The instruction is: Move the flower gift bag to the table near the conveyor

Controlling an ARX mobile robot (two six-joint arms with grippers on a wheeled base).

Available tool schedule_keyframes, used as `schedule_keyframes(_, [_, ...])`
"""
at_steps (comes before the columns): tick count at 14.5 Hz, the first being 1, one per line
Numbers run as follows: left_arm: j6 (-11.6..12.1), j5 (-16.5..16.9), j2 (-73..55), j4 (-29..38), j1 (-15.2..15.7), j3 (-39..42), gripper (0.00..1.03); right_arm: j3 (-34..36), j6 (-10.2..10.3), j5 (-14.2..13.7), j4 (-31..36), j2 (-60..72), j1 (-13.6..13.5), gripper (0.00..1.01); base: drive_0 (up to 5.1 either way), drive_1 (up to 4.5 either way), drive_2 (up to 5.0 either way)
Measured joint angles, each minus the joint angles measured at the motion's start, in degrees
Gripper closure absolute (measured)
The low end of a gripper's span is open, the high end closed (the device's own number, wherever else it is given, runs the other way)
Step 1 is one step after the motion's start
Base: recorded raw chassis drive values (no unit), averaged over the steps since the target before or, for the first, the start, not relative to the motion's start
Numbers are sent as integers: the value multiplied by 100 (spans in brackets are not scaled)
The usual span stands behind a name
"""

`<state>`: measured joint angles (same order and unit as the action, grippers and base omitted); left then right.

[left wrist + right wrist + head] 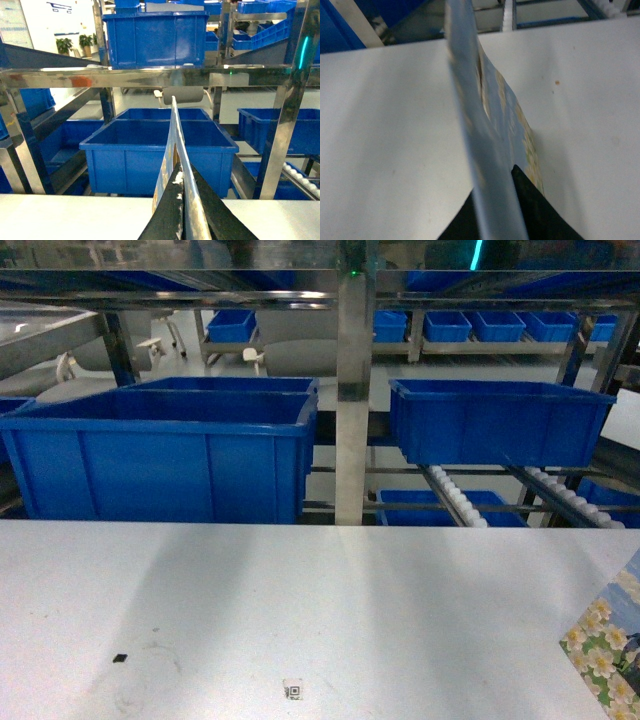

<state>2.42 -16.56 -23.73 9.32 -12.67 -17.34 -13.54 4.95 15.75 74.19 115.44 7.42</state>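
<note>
This is a warehouse: big blue bins (165,450) sit on shiny steel racks (355,390) with white rollers (455,498).

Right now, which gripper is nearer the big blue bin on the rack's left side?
Left. The left gripper faces the big blue bin head-on, just past the table edge; the right gripper holds the flower gift bag over the table's right side.

My left claw (183,210) is pinched tight, its two dark fingers (162,220) converging on a thin sheet edge. My right claw (497,210) is just opening, fingers (532,210) flanking a thin panel, pointing forward and down.
</note>
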Motion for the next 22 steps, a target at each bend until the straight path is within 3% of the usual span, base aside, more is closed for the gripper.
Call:
schedule_keyframes(3, [0, 2, 0, -2, 0, 2, 101, 356, 107, -415, -76, -177, 9, 53, 0, 0, 0])
schedule_keyframes(6, [0, 2, 0, -2, 0, 0, 101, 660, 96, -754, -55, -1397, -35, 11, 0, 0, 0])
schedule_keyframes(7, [0, 2, 0, -2, 0, 2, 101, 767, 57, -894, -52, -1788, -44, 1, 0, 0, 0])
schedule_keyframes(9, [0, 2, 0, -2, 0, 2, 101, 988, -74, -1187, -153, -2662, -72, 4, 0, 0, 0])
schedule_keyframes(12, [2, 2, 0, -2, 0, 2, 101, 1252, -140, -1519, -1672, -4513, -24, 3, 0, 0, 0])
schedule_keyframes(14, [0, 2, 0, -2, 0, 2, 101, 1287, -107, -1899, -4166, -7217, -240, 3, 0, 0, 0])
schedule_keyframes(16, [2, 0, 0, -2, 0, 0, 101, 1281, 4, -2271, -7195, -10255, -756, 3, 0, 0, 0])
schedule_keyframes(17, [0, 2, 0, -7, 0, 0, 101, 1248, 35, -2487, -7930, -11160, -973, 3, 0, 0, 0])
schedule_keyframes(18, [2, 2, 4, -2, 0, 0, 101, 1231, 63, -2546, -8039, -11414, -1130, 3, 0, 0, 0])
schedule_keyframes(20, [2, 2, 7, -2, 0, 0, 101, 1226, 63, -2531, -8059, -11394, -1154, 3, 0, 0, 0])
schedule_keyframes(21, [-254, -275, -387, 743, -201, 221, 101, 1226, 63, -2533, -8059, -11394, -1154, 3, 0, 0, 0])
schedule_keyframes(22, [-334, -643, -1121, 1572, -623, 365, 101, 1226, 63, -2533, -8059, -11394, -1154, 3, 0, 0, 0])
